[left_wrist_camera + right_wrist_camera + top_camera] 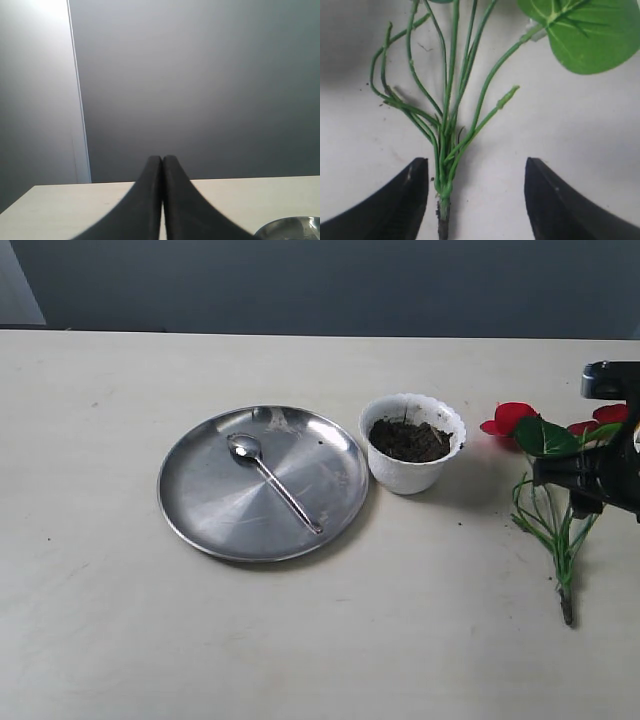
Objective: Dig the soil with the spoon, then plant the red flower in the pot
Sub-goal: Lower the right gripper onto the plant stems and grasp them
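Note:
The red flower (545, 480) lies flat on the table at the right, blooms toward the back, dark stem base toward the front. My right gripper (476, 167) hangs open over its stems (447, 145), which lie between the fingers, close to one of them. The white scalloped pot (412, 442) stands mid-table with dark soil (409, 439) in it. The silver spoon (272, 480) lies on the steel plate (200, 500). My left gripper (162, 159) is shut and empty, and does not show in the exterior view.
Small soil crumbs dot the table near the pot and the stems. The plate's rim (292, 227) peeks into the left wrist view. A dark wall runs behind the table's far edge.

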You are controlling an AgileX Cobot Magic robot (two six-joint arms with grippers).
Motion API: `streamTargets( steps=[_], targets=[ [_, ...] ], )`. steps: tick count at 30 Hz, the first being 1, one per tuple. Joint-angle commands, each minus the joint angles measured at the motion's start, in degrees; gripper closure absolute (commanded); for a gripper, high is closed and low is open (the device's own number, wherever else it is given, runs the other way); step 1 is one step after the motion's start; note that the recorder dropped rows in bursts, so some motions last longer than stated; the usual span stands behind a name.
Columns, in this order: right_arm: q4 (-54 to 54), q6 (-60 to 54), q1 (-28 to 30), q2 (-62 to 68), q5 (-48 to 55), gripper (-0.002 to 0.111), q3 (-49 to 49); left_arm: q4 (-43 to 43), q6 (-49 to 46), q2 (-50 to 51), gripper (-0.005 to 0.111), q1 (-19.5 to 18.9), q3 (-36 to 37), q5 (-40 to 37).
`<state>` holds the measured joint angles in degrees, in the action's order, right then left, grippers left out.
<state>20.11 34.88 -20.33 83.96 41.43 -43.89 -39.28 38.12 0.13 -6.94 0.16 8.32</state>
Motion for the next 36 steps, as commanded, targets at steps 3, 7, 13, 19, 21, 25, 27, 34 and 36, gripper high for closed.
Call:
streamTargets(
  steps=[3,7,13,19,21,25,27,34,36],
  targets=[
    [1.24,0.75,0.35,1.63,-1.98,0.053,0.2,0.41,0.29,-0.13,0.106,0.25,-0.16,0.27],
    [-0.63,0.57,0.35,2.59,-0.96,0.053,0.09,0.41,0.29,-0.13,0.106,0.25,-0.16,0.27],
    [-8.86,-6.61,0.25,-2.12,-2.32,0.053,0.09,0.41,0.29,-0.13,0.106,0.25,-0.16,0.27],
    [-8.21,-6.37,0.35,-2.82,-9.08,0.053,-0.01,0.41,0.29,-0.13,0.106,0.25,-0.16,0.27],
    [-7.73,-6.37,0.35,-0.35,-9.37,0.053,-0.78,0.41,0.29,-0.13,0.106,0.25,-0.16,0.27],
    [-5.44,-6.37,0.35,6.26,-7.39,0.053,-5.3,0.41,0.29,-0.13,0.106,0.25,-0.16,0.27],
    [-4.71,-6.37,0.35,8.93,-4.52,0.053,-8.07,0.41,0.29,-0.13,0.106,0.25,-0.16,0.27],
    [-1.8,-6.23,0.35,13.59,0.22,0.053,-11.55,0.41,0.29,-0.13,0.106,0.25,-0.16,0.27],
    [-1.8,-6.22,0.35,14.34,-0.3,0.053,-11.55,0.41,0.29,-0.13,0.106,0.25,-0.16,0.27]
  ],
)
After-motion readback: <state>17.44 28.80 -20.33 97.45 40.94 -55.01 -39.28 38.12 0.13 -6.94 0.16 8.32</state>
